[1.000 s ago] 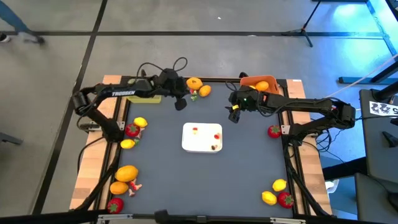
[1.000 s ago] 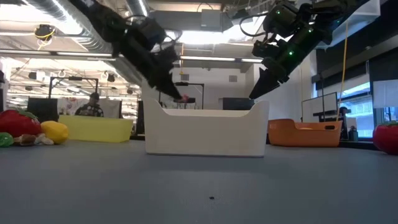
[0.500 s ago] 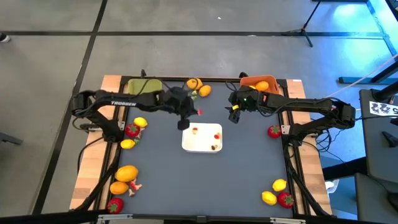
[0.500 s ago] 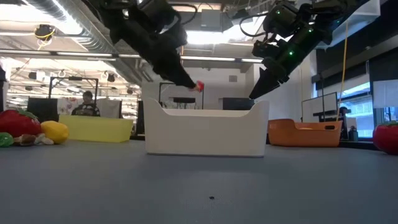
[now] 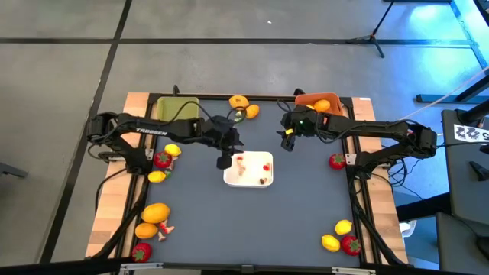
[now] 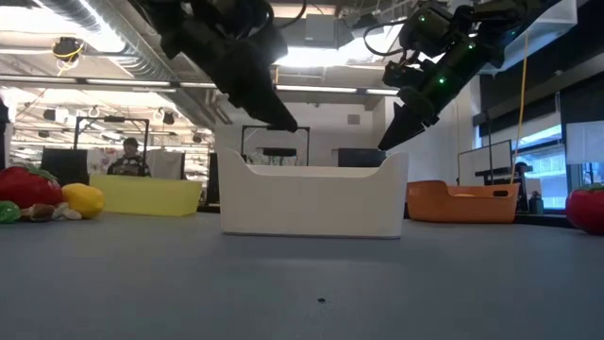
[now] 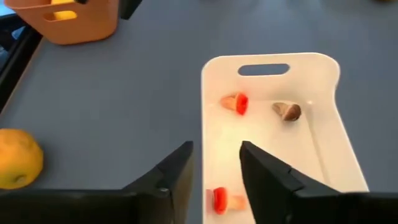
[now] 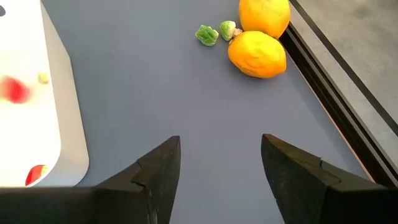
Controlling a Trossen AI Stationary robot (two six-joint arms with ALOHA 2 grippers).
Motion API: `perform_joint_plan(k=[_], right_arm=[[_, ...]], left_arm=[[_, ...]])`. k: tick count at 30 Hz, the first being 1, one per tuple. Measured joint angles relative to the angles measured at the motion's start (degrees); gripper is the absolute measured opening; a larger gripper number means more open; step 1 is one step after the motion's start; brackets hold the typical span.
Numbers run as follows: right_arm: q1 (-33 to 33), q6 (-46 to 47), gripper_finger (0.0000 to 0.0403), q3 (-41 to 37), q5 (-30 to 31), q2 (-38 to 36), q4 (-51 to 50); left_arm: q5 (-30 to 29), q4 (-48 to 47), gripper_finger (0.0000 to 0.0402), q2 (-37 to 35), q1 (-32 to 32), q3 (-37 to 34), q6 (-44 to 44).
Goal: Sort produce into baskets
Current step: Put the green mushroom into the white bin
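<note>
Since a second ago the left gripper (image 5: 225,162) has swung from the far edge to the white tray (image 5: 229,177), its red scrap gone, fingers apart and empty. Right gripper (image 5: 288,144) hangs open nearby. Fruit (image 5: 156,212) lies scattered; baskets (image 5: 174,108) sit far back. Lingering here, the arms could collide.

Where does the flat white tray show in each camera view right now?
High view: white tray at the table's middle, the left gripper at its left edge.
Low view: the tray's side wall fills the centre.
Left wrist view: tray ahead of the open fingers, small red scraps inside.
Right wrist view: only one end of it at the picture's edge.
Shared landmark: the orange basket.
</note>
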Motion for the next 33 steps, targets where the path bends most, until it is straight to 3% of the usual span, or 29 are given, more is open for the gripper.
perform_joint_plan(k=[3,8,13,21,33], right_arm=[[0.0,0.0,0.0223,0.0,0.0,0.0,0.0],[0.0,0.0,0.0223,0.0,0.0,0.0,0.0],[0.0,0.0,0.0223,0.0,0.0,0.0,0.0],[0.0,0.0,0.0223,0.0,0.0,0.0,0.0],[0.0,0.0,0.0223,0.0,0.0,0.0,0.1]], left_arm=[[-0.4,0.0,0.0151,0.0,1.2,0.0,0.3],[-7.7,0.0,0.0169,0.0,4.5,0.0,-2.0],[-10.6,0.5,0.0177,0.0,8.7,0.0,-2.8],[-11.1,7.5,0.0178,2.4,14.7,0.0,-3.7],[-10.4,13.5,0.0178,13.5,19.9,0.0,-4.2]])
